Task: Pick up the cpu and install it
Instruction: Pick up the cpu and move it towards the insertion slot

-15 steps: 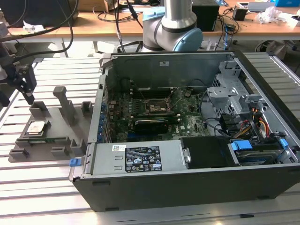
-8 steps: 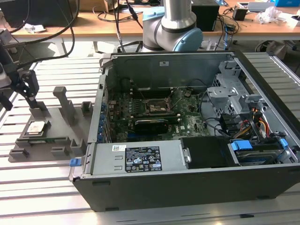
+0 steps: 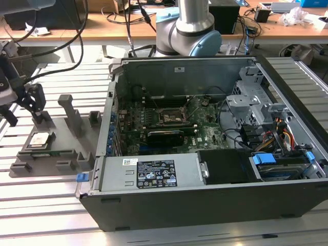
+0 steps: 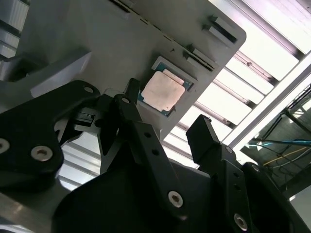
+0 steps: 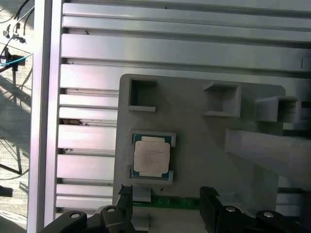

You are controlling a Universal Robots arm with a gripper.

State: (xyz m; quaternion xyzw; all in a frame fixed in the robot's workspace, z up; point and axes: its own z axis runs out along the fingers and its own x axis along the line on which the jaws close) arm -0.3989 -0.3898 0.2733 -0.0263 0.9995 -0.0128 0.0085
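Note:
The cpu [image 3: 40, 139] is a small square chip with a silvery top, lying flat in a recess of the grey fixture [image 3: 66, 128] at the exterior view's left. Both wrist views show the cpu [image 4: 163, 91] [image 5: 151, 158] from above. My gripper [image 3: 23, 110] hangs above the fixture, just off the chip, open, with nothing between its black fingers [image 4: 133, 104]. In the first wrist view the gripper [image 5: 166, 194] straddles the fixture's edge beside the chip. The dark motherboard socket [image 3: 172, 117] sits inside the open computer case [image 3: 205, 195].
The fixture carries upright posts [image 3: 69, 110] and a green memory stick [image 5: 175, 200] near the chip. The case stands on a slatted aluminium table [image 3: 46, 205]. The arm's base [image 3: 189, 31] rises behind the case, with cables and a wooden desk [image 3: 102, 28] beyond.

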